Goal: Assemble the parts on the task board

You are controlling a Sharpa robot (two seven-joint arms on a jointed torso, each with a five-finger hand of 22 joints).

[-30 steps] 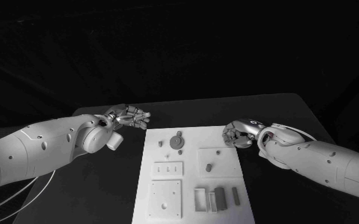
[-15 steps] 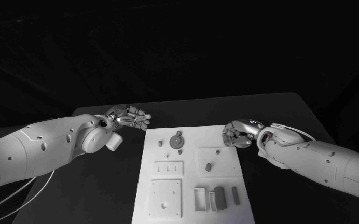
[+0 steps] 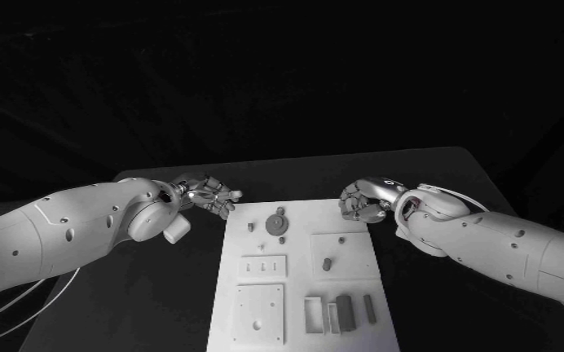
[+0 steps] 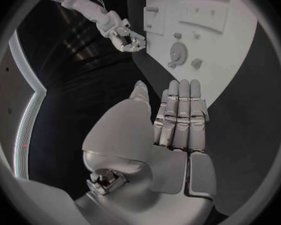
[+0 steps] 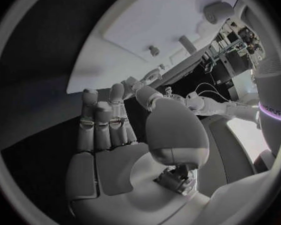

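With both your left hand (image 3: 209, 192) and right hand (image 3: 367, 200) empty, fingers loosely curled beside the task board (image 3: 300, 319) on the bench, a careless reach could scatter its loose parts (image 3: 341, 311).

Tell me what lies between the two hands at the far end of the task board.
In the head view, the left hand and right hand flank the task board; its far edge and the round part lie between.
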